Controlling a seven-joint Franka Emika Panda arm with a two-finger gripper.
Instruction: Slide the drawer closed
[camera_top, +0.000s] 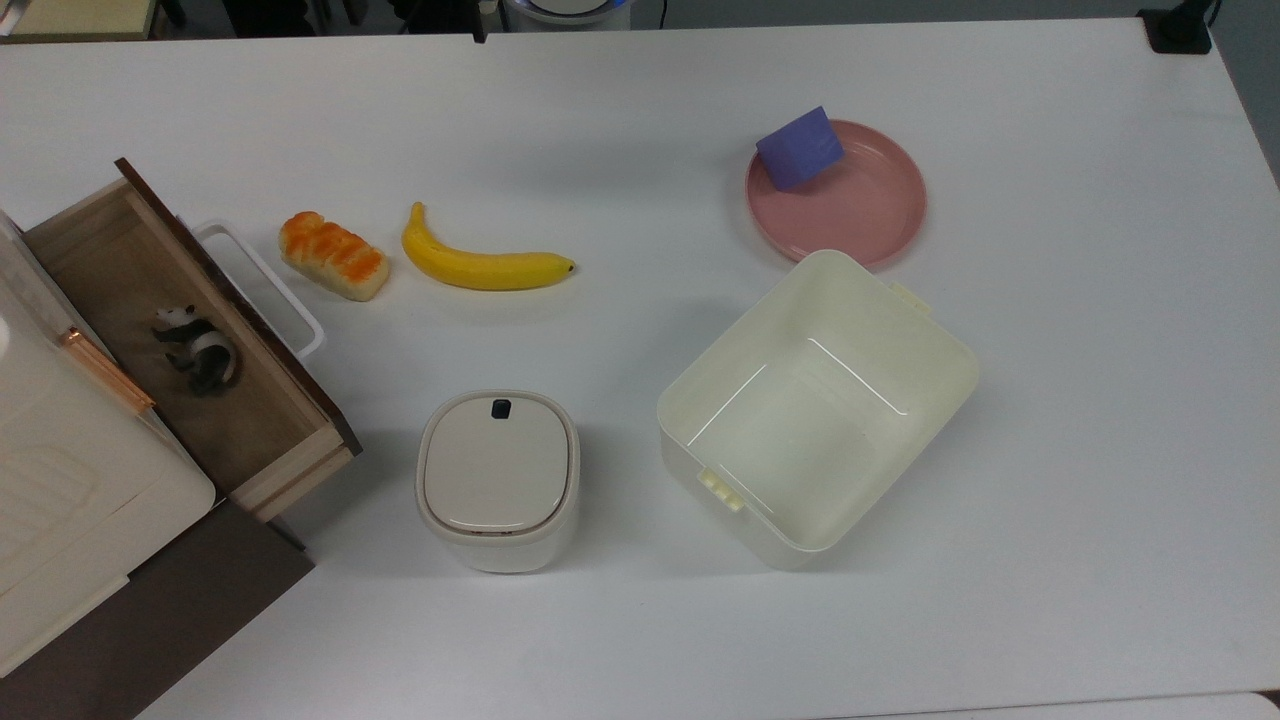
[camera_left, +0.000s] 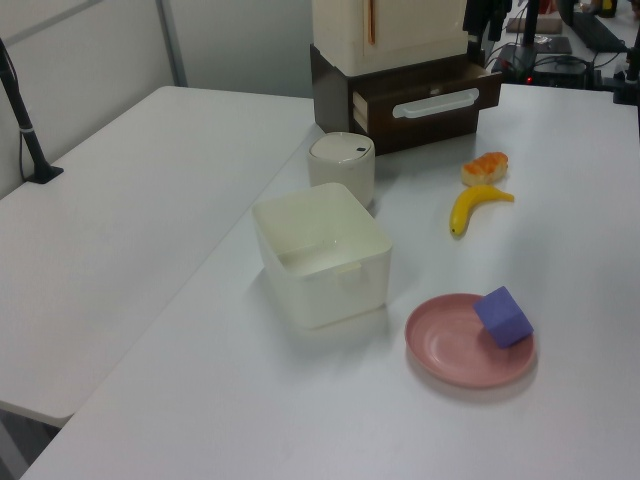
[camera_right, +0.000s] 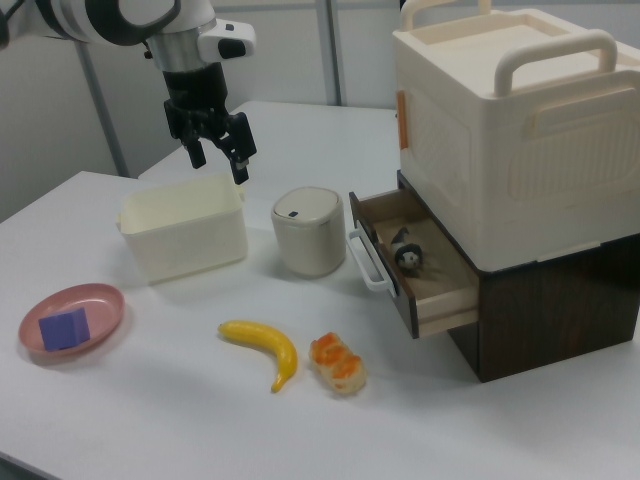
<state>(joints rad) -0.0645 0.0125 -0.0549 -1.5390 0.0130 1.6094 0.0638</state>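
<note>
1. The drawer (camera_top: 190, 340) stands pulled out of the brown cabinet (camera_right: 545, 300) at the top view's left edge, its light-wood box open to the air.
2. Its dark front panel carries a white loop handle (camera_top: 262, 288), which points toward the bread roll (camera_top: 333, 256) and the banana (camera_top: 484, 264) lying just beyond it on the tabletop (camera_top: 1080, 400).
3. Inside the drawer lies a small black-and-white toy animal (camera_top: 197, 350), resting on the drawer floor.
4. A large cream box with carry handles (camera_right: 510, 120) sits on top of the cabinet, overhanging the rear part of the open drawer.
5. My fingers (camera_right: 217, 157) hang in the air in the right view, well apart from the drawer, above the far side of the cream bin (camera_right: 183, 230). They are spread apart and grasp nothing.
6. The small white lidded container (camera_top: 498, 478) stands between the drawer and the cream bin, near the drawer's front corner but not touching it.
7. A pink plate (camera_top: 870, 215) lies beyond the bin in the top view, its rim just beside the bin's corner, with a purple block (camera_top: 799, 148) resting on its edge.
8. In the left view the drawer front (camera_left: 425, 105) shows at the far end of the tabletop, standing a little out from the cabinet.
</note>
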